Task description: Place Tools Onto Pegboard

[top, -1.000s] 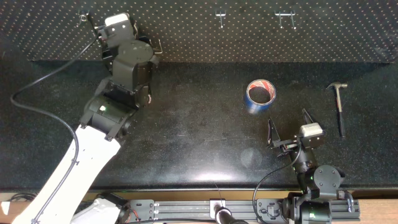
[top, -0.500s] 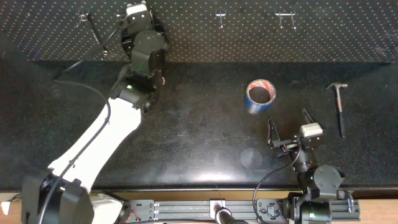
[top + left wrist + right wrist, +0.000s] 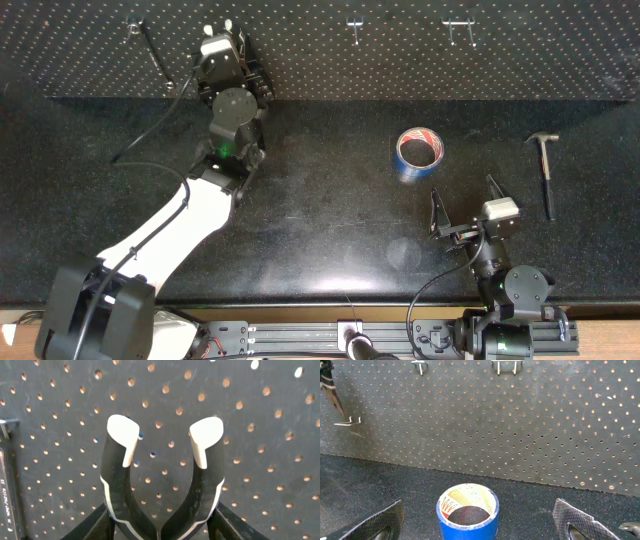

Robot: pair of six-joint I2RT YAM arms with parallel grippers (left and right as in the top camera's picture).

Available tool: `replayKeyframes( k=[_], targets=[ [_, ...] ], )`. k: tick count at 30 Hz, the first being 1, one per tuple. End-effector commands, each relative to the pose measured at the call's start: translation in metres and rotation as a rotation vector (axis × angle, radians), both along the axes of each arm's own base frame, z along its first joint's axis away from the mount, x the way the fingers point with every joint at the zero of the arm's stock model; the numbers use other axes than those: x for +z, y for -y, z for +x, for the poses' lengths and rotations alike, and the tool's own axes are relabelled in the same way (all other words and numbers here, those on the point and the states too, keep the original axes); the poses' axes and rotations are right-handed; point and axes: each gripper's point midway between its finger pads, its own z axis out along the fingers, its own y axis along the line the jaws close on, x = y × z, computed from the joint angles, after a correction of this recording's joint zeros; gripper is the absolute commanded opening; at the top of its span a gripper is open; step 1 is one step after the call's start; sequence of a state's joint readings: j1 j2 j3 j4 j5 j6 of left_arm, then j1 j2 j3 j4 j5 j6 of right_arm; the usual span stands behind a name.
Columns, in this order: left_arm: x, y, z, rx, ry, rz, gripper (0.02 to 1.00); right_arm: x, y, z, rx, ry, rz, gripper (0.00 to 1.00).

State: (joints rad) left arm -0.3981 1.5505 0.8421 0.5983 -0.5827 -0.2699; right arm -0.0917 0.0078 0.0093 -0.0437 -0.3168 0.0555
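Observation:
A slim wrench (image 3: 150, 50) hangs from a hook at the pegboard's (image 3: 400, 70) upper left; its edge (image 3: 5, 490) also shows in the left wrist view. My left gripper (image 3: 220, 27) (image 3: 165, 442) is held against the pegboard just right of the wrench, closed on a pair of pliers with white-tipped black handles. A blue tape roll (image 3: 419, 150) (image 3: 468, 510) stands on the black table, and a hammer (image 3: 545, 170) lies at the right. My right gripper (image 3: 467, 205) (image 3: 477, 530) rests low near the front, open, with the tape roll a short way ahead of it.
Bare metal hooks (image 3: 354, 28) (image 3: 459, 30) (image 3: 504, 366) stick out of the pegboard's upper right. The black table (image 3: 320, 200) is bare between the two arms. The left arm's cable (image 3: 140, 150) loops over the table's left side.
The left arm has swung right along the pegboard, away from the hanging wrench, and stretched out. The right arm, tape roll and hammer have not moved.

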Motion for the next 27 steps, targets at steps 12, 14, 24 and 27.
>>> replayKeyframes(
  k=[12, 14, 24, 27],
  targets=[
    [-0.043, 0.002, 0.005, 0.005, -0.040, 0.033, 0.560, -0.001, 0.000, 0.000, 0.003, 0.001, 0.004, 0.974],
    [-0.041, 0.001, 0.005, 0.004, -0.037, 0.032, 0.890, -0.001, 0.000, 0.000, 0.003, 0.001, 0.004, 0.976],
    [-0.003, -0.060, -0.214, -0.375, 0.121, 0.006, 0.993, -0.001, 0.000, 0.000, 0.003, 0.001, 0.004, 0.976],
    [-0.011, -0.064, -0.222, -0.347, 0.189, 0.204, 0.993, -0.001, 0.000, 0.000, 0.003, 0.001, 0.004, 0.976]
  ],
)
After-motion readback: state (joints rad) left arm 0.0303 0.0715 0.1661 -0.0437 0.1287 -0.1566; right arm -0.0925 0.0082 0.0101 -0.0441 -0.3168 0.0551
